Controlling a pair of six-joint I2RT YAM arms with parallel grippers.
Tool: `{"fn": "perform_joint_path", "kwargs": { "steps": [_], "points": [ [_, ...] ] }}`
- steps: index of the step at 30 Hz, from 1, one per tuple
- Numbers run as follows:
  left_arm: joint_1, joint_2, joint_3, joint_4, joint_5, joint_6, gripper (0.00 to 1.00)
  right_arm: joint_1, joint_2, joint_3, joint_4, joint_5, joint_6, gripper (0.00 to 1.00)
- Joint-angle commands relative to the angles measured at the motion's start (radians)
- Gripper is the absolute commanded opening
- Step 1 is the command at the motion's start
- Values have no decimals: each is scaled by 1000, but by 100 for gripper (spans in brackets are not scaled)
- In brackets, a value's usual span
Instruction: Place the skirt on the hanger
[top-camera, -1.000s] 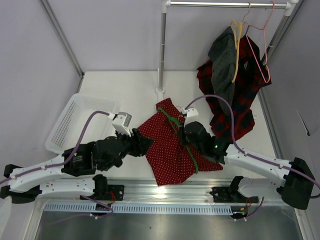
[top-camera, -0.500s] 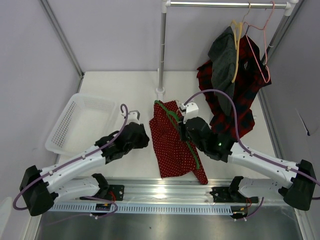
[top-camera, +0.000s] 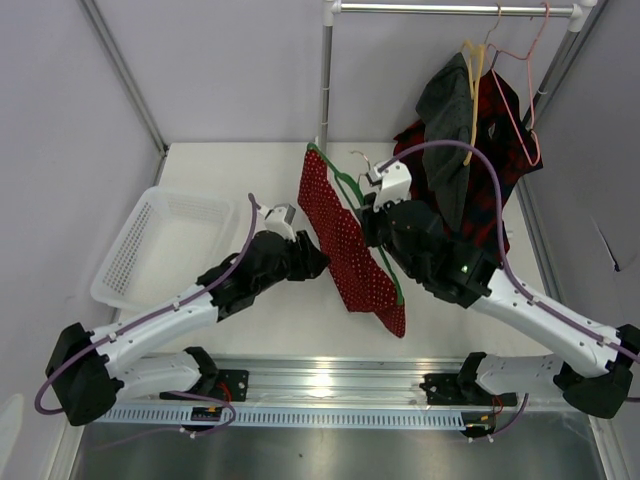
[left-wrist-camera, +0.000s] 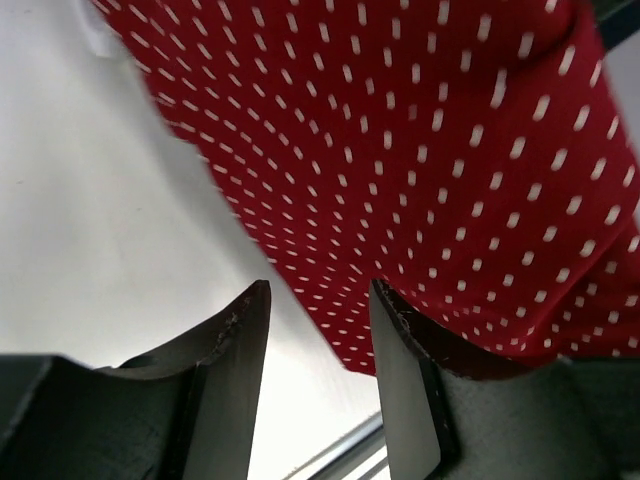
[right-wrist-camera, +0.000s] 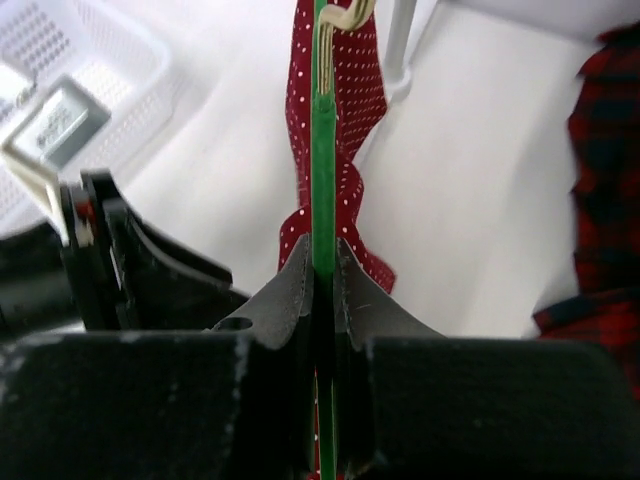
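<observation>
The right claw (right-wrist-camera: 322, 265) is pinching the green hanger (right-wrist-camera: 322, 150), the skirt (left-wrist-camera: 450, 150) is draping over it just ahead of that claw, and the left claw (left-wrist-camera: 318, 340), spread beside the cloth, should be steadying it gently.

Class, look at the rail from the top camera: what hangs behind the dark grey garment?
The red-and-black plaid garment hangs behind the dark grey garment. Its edges show on both sides and below; its middle is covered.
</observation>
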Motion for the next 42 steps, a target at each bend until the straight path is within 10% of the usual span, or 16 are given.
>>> {"fn": "perform_joint_path", "kwargs": {
  "steps": [1, 22, 42],
  "points": [
    [-4, -49, 49, 33, 51, 19, 50, -64, 48, 165, -21, 54, -59, 0],
    [-4, -220, 257, -271, 205, 106, 47, -582, 322, 650, -97, -261, -65, 0],
    [-4, -272, 231, -294, 237, 115, 45, -681, 793, 1281, -78, -173, -16, 0]
  ]
}}
